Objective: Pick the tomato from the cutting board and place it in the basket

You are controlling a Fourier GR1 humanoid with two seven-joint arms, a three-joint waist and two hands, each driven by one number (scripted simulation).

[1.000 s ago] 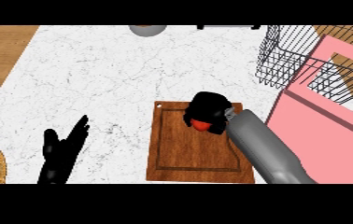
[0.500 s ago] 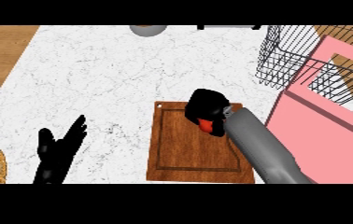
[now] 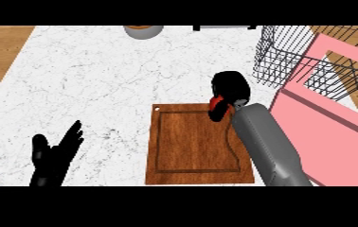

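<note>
Right hand [image 3: 229,90] is curled round the tomato [image 3: 217,102] at the cutting board's [image 3: 196,148] upper right corner, only a red sliver showing under the fingers. Left hand [image 3: 54,156] rests open at lower left, fingers up. The wire basket [image 3: 280,56] sits upper right; contents can't be told.

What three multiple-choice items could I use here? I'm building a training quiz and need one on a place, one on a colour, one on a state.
1. Where is the basket?
A. upper right
B. lower left
C. on the board

2. What colour shows inside the right hand?
A. green
B. red
C. yellow

3. How is the left hand?
A. curled round the tomato
B. pressing the board
C. open, holding nothing

Key: 1 A, the wire basket stands upper right; 2 B, the tomato shows red; 3 C, its fingers are straight, left of the board.
</note>
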